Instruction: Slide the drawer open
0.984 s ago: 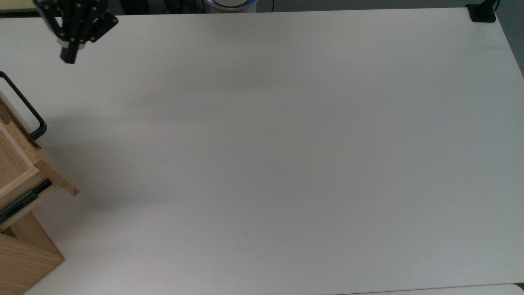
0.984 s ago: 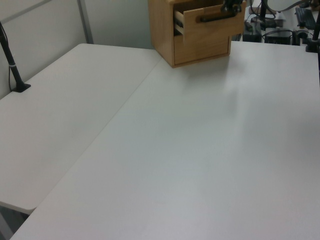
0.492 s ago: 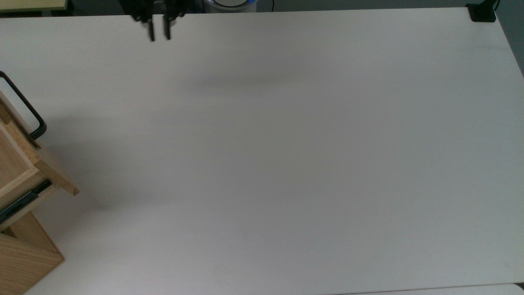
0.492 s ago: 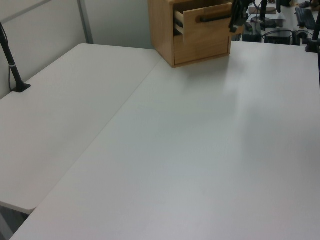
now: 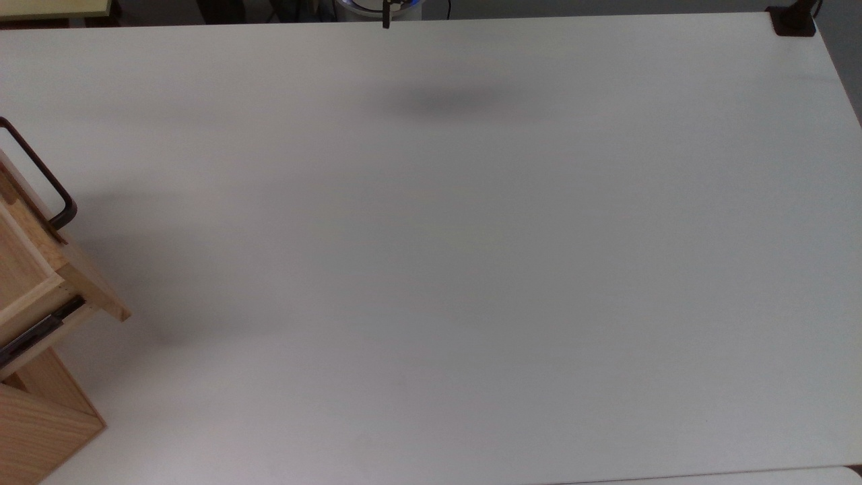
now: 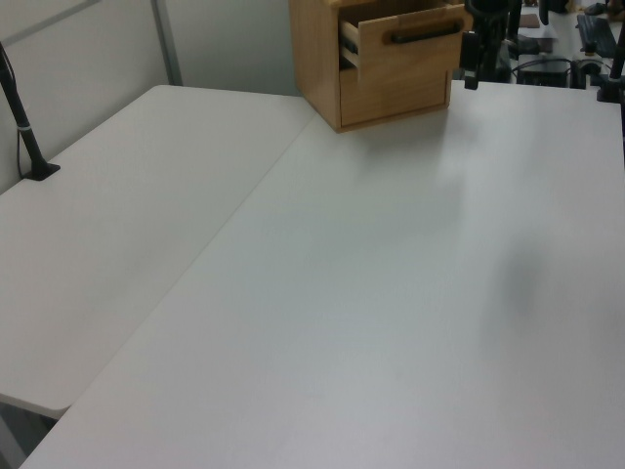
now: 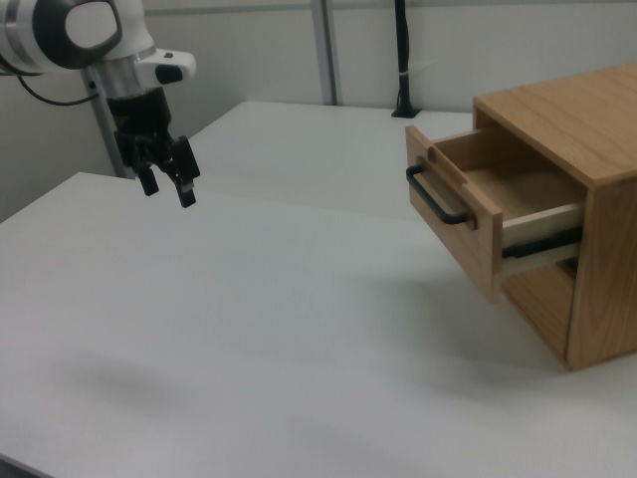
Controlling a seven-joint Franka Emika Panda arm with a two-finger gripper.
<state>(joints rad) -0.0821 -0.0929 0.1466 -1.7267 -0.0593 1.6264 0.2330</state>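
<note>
The light wooden drawer (image 7: 466,227) stands pulled partly out of its cabinet (image 7: 595,134), showing its hollow inside and a dark side rail (image 7: 542,244). Its dark bar handle (image 7: 436,204) faces the open table. In the top view the drawer (image 5: 77,273) and handle (image 5: 40,172) sit at the left edge. In the left view the drawer (image 6: 410,57) is at the back. My gripper (image 7: 167,189) hangs open and holds nothing, well away from the handle, above the table at the right view's left. The left view shows the gripper (image 6: 471,66) just right of the drawer front.
The white table (image 5: 444,269) spreads wide in front of the drawer. A black post clamp (image 5: 793,21) sits at the top view's far right corner. A second white table (image 6: 117,225) adjoins at the left view's left, with a black post (image 6: 21,127) on it.
My gripper has swung away from the drawer handle, moving rightward along the top view's upper edge. The drawer has stayed where it was.
</note>
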